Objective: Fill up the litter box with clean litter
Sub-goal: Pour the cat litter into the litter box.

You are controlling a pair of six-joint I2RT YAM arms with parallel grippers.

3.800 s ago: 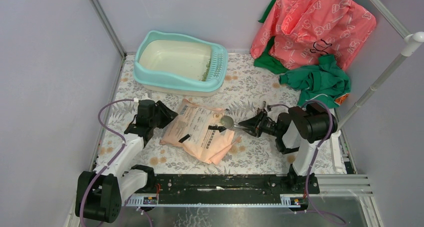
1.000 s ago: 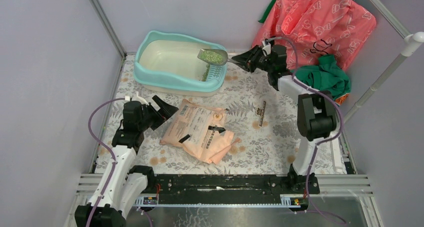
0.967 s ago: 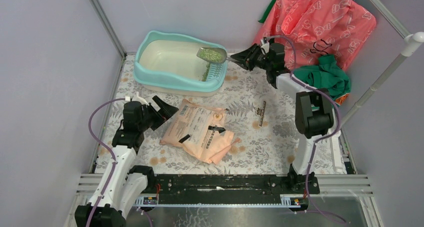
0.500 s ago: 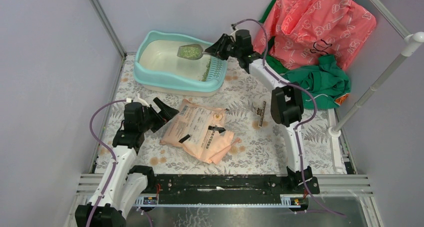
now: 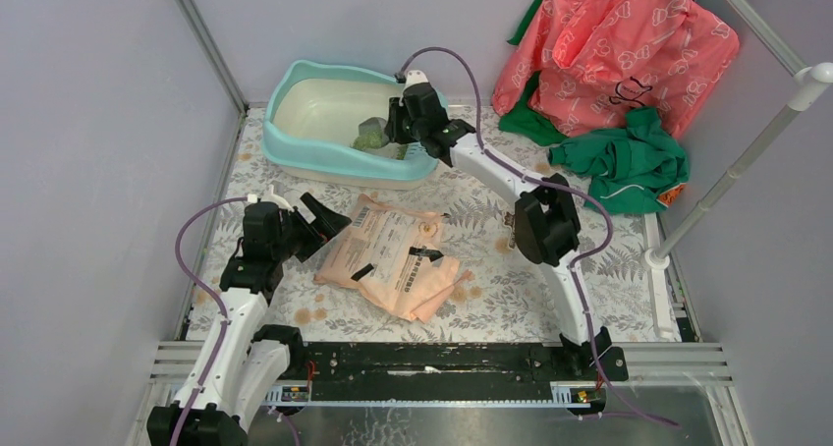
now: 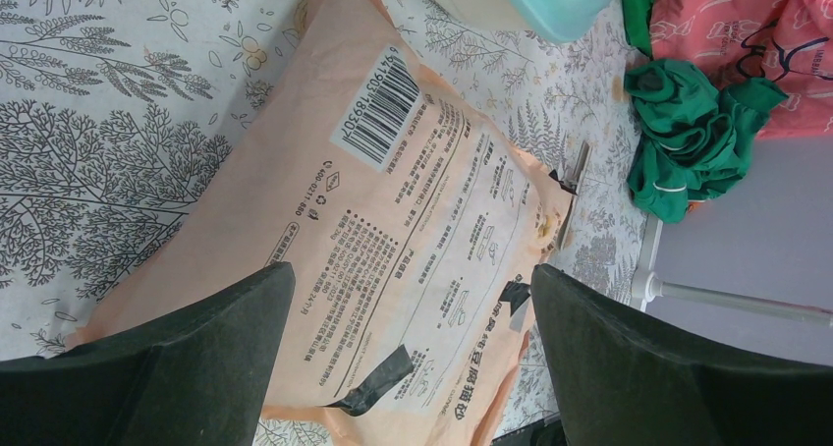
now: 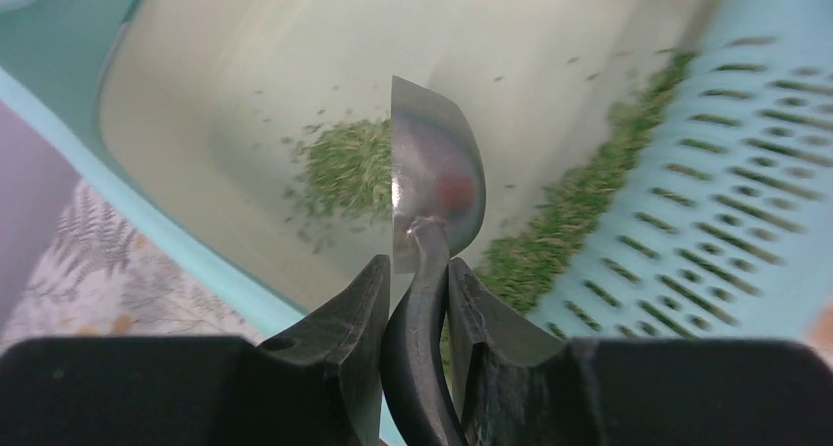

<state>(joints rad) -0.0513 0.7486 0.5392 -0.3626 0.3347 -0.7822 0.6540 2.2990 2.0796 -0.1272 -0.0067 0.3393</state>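
Nearby, the left gripper [image 6: 408,279] is hanging wide open by the flat peach-pink printed paper bag [image 6: 413,210]. Farther back, the right gripper [image 7: 417,269] is pinching the handle of a shiny metal scoop [image 7: 437,166] above the light-teal plastic litter box [image 5: 295,81], with green granular litter [image 7: 344,171] lying inside.

The black-and-white right arm reaches far forward, its wrist tipped down over the grille end of the large light-teal plastic litter box [image 5: 314,159], and the right gripper [image 7: 417,269] is clamped on the dark handle of a shiny metal scoop [image 7: 437,171] turned on edge. The left arm sits folded well short of that box, left gripper [image 5: 316,225] spread wide and holding nothing
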